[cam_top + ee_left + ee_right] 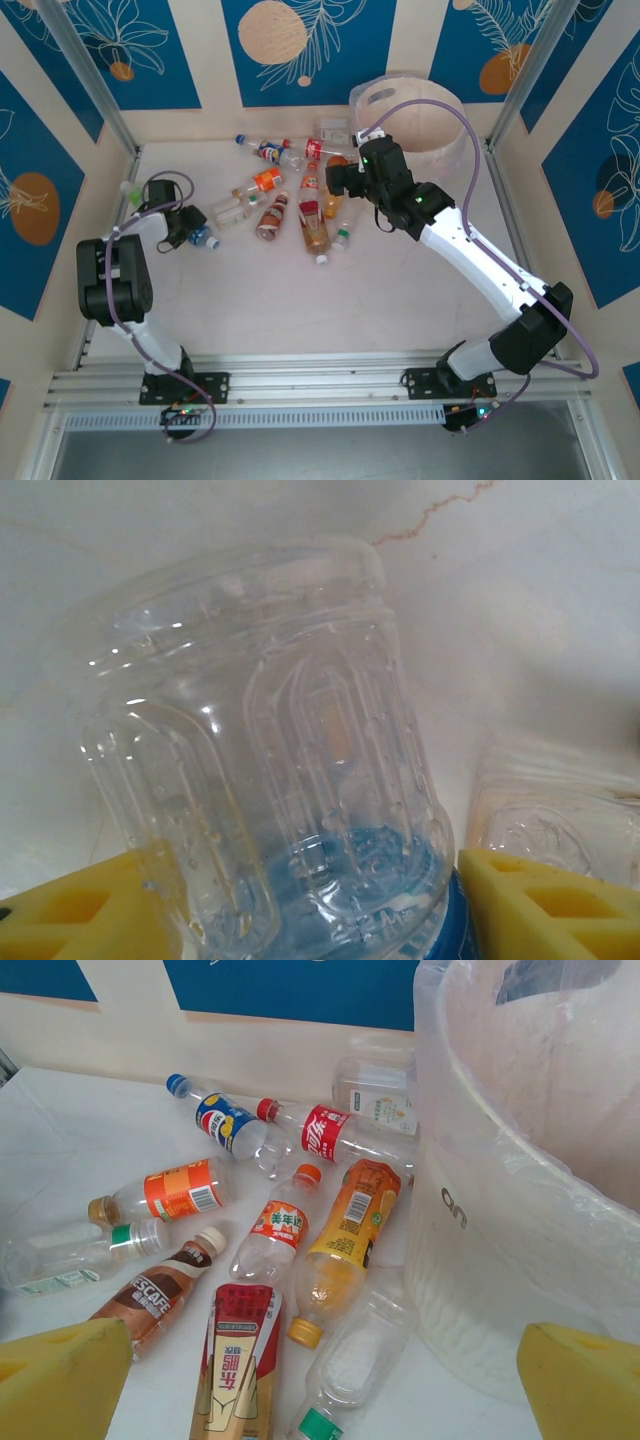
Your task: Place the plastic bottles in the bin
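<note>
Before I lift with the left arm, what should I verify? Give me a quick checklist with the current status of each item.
1. Clear ribbed plastic bottle with blue label sits between the left fingers: ok.
2. Firm grip on that bottle: cannot tell; the fingers flank it, but contact is unclear.
3. Neighbouring clear plastic container free of the grasp: cannot tell; it lies close beside one finger.
4. Right fingers open and holding nothing: ok.
5. Large round cream-white bin upright with its mouth open: ok.
6. Route to the bin: probably not ok; the right arm reaches across in front of it.
</note>
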